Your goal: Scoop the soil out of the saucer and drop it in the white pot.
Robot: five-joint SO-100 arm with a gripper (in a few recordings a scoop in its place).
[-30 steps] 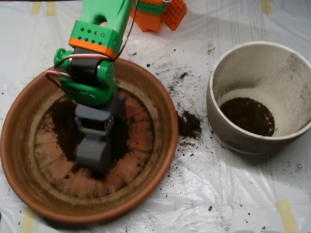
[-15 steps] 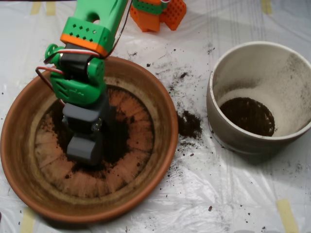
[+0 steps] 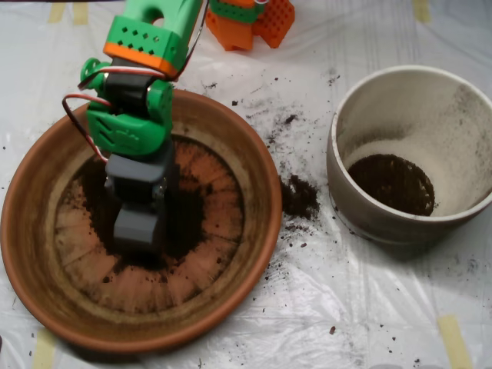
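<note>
The claw (image 3: 138, 231) has edged up-right in the saucer (image 3: 254, 223), its grip hidden in soil (image 3: 184, 223).

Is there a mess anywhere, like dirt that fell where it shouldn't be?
Yes. A clump of soil lies spilled on the plastic sheet, between the saucer and the white pot. Smaller crumbs are scattered above and below it. It belongs in a dish, not on the sheet.

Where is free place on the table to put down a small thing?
Free: the plastic sheet below the white pot, right of the saucer. Crowded: the gap between them, with spilled soil, and the saucer, where the claw works.
</note>
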